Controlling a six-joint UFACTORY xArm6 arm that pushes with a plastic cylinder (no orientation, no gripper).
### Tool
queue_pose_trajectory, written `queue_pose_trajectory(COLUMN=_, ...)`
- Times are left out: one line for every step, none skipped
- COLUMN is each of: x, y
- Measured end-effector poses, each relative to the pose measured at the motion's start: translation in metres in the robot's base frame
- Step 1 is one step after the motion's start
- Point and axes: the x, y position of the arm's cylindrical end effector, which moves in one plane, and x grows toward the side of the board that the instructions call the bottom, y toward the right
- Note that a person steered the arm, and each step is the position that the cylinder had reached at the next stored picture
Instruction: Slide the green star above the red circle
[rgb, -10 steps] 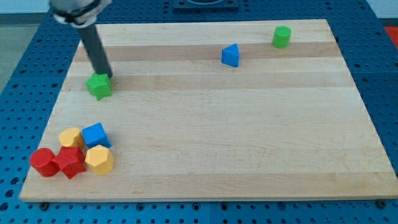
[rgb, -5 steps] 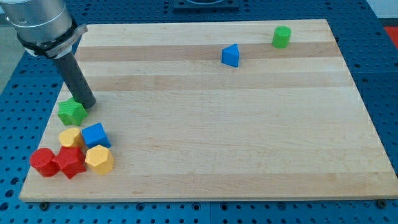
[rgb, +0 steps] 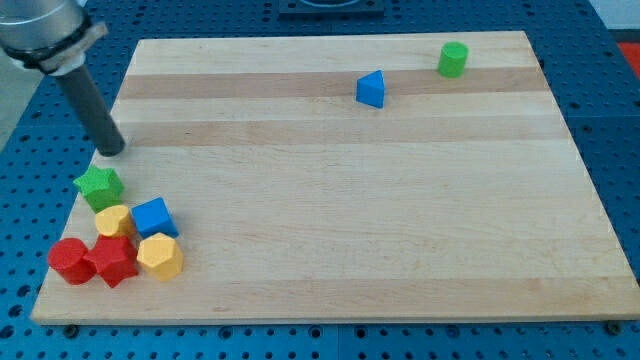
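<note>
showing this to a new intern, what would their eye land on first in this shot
Probably the tight huddle of coloured blocks at the view's bottom left of the wooden board: a green star on top, with a yellow block, a blue cube, a red circle, a red star-like block and a yellow hexagon below. My tip sits just above the green star, apart from it.

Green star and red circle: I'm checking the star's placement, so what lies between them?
In the camera view, a yellow block sits between the green star and the red circle, just off the direct line. My tip is above the star, apart.
</note>
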Motion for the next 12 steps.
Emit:
queue_pose_trajectory(x=0.015, y=-0.014)
queue_pose_trajectory(x=0.044, y=-0.013)
queue_pose_trajectory(x=0.070, y=-0.013)
queue_pose_trajectory(x=0.049, y=-0.013)
queue_pose_trajectory(x=0.032, y=0.009)
queue_pose_trajectory(x=0.041, y=0.027)
queue_pose_trajectory(x=0.065, y=0.005)
queue_pose_trajectory(x=0.062, y=-0.001)
queue_pose_trajectory(x=0.046, y=-0.001)
queue_pose_trajectory(x=0.062, y=-0.001)
queue_pose_trajectory(x=0.084, y=-0.001)
queue_pose_trajectory(x=0.091, y=-0.001)
